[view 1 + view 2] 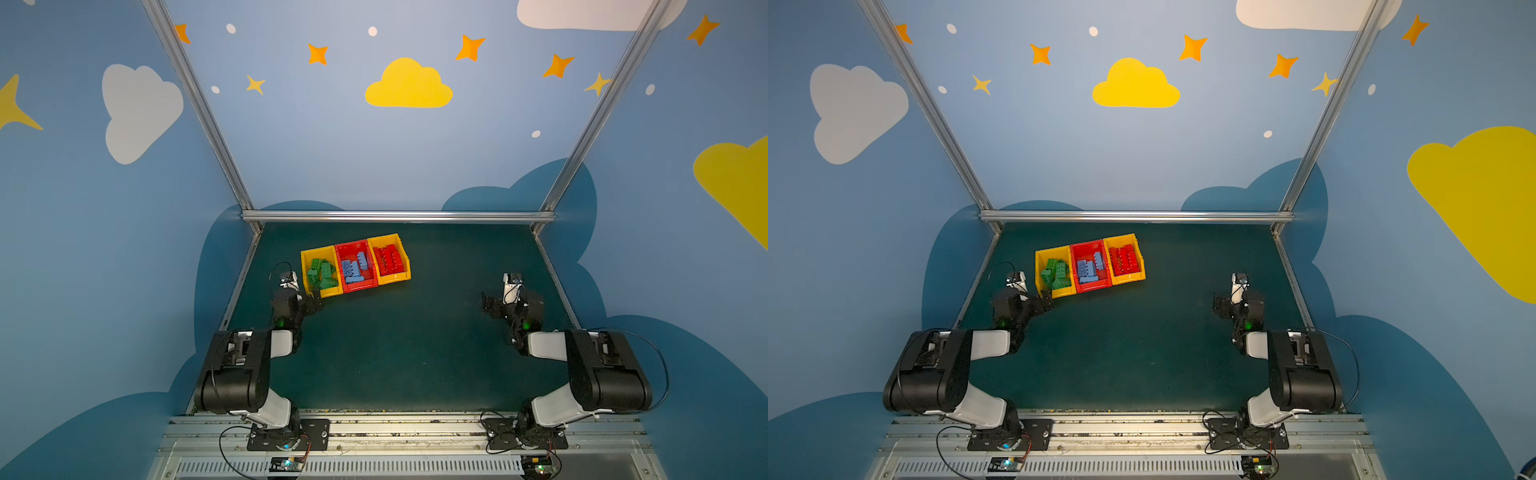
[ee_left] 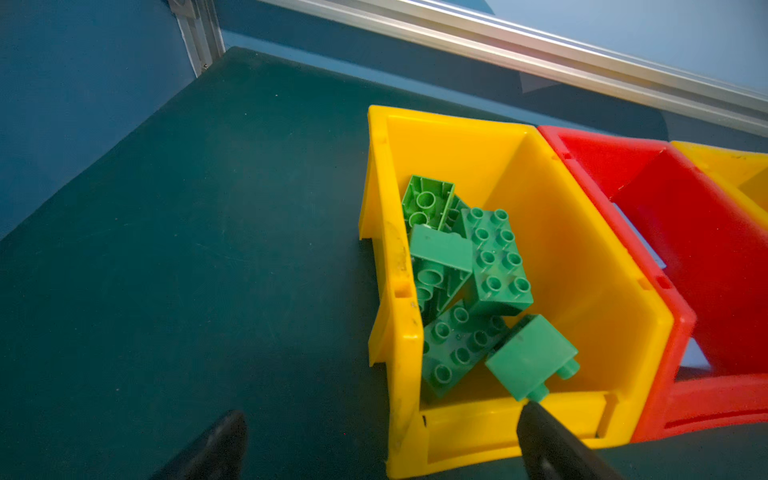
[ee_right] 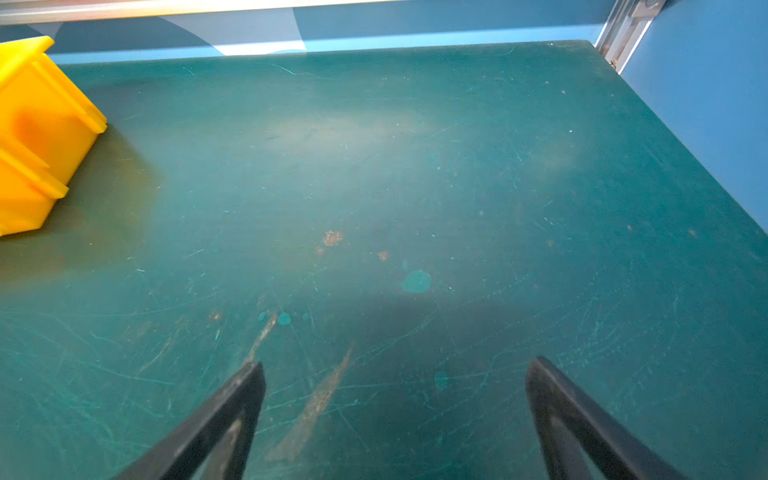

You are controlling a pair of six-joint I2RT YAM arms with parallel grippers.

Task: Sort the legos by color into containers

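Note:
Both top views show the three joined containers at the back left of the mat. The left yellow bin (image 1: pixel 330 291) holds green legos (image 1: pixel 322 272), the red bin (image 1: pixel 359 286) holds light blue legos (image 1: pixel 354 268), and the right yellow bin (image 1: pixel 395 277) holds red legos (image 1: pixel 386 258). My left gripper (image 1: pixel 314 300) is open and empty, its fingers straddling the front left corner of the green-filled bin (image 2: pixel 582 257). In the left wrist view, green legos (image 2: pixel 496 257) lie jumbled just beyond the left gripper (image 2: pixel 382 411). My right gripper (image 3: pixel 397 362) is open over bare mat, far right of the bins.
The dark green mat (image 1: pixel 395 353) is fenced by aluminium rails at the back (image 1: pixel 395 216) and sides. In the right wrist view the outer wall of the right yellow bin (image 3: pixel 37 137) shows at the edge. Both arm bases sit at the front edge.

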